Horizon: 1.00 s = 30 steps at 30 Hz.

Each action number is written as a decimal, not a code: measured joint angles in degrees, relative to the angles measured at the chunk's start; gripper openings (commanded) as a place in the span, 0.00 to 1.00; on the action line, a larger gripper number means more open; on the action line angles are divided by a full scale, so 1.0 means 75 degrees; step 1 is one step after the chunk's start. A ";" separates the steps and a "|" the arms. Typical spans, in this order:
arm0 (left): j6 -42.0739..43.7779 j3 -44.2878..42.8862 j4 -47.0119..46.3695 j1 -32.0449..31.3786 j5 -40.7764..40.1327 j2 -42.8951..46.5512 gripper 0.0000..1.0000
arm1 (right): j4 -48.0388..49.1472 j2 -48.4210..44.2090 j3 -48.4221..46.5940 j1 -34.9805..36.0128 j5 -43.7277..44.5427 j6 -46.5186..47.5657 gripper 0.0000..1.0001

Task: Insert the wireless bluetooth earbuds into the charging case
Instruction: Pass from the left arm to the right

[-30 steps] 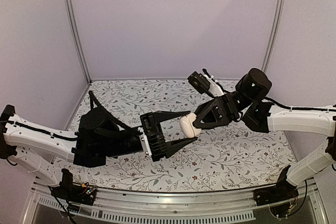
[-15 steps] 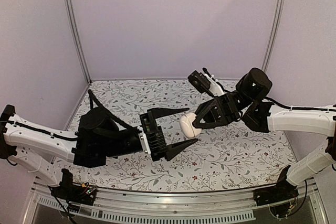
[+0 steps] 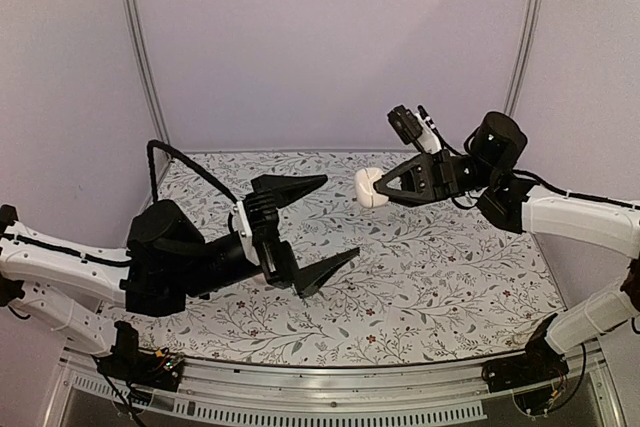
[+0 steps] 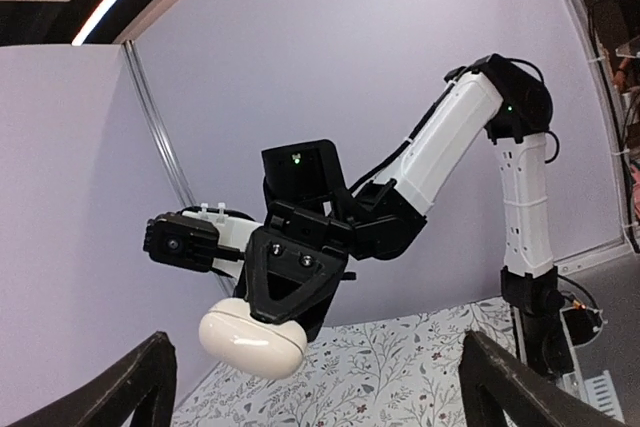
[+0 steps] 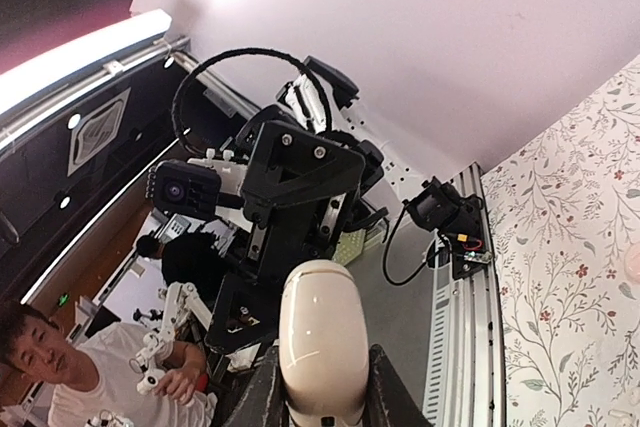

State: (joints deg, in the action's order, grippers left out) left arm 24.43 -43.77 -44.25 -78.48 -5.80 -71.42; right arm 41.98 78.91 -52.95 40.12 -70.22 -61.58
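Note:
The charging case point(image 3: 369, 187) is a cream pebble with its lid closed, held in the air above the patterned table point(image 3: 440, 277). My right gripper point(image 3: 378, 190) is shut on it; the case point(image 5: 320, 332) stands between that gripper's fingers point(image 5: 262, 392). My left gripper point(image 3: 340, 215) is open and empty, well to the left of the case. The left wrist view faces the case point(image 4: 252, 340) from a distance, past its spread fingers point(image 4: 130, 387). A small pale pink blob point(image 5: 632, 259) lies on the table; I cannot tell if it is an earbud.
Pale walls with metal corner posts point(image 3: 140, 47) close the back and sides. A metal rail point(image 3: 330, 387) runs along the near edge. Both arm bodies hang over the table's left and right parts.
My left gripper has opened wide and drawn back to the left, away from the case. My right gripper has carried the case toward the back.

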 measured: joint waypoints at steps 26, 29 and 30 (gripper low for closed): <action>-0.5546 -0.1329 0.1259 0.1515 0.2063 -0.1352 0.59 | -0.3803 -0.1177 -0.0880 -0.0061 0.2684 0.4558 0.13; -0.5642 -0.1393 0.1265 0.1556 0.2087 -0.1425 0.57 | -0.3821 -0.1177 -0.0854 0.0058 0.2687 0.4590 0.13; -0.5692 -0.1396 0.1265 0.1582 0.2087 -0.1428 0.56 | -0.3826 -0.1177 -0.0836 0.0087 0.2684 0.4599 0.13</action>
State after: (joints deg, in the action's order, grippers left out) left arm -18.26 -54.24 -34.76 -66.61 9.85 -82.13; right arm 13.28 70.08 -59.22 40.77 -50.09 -27.09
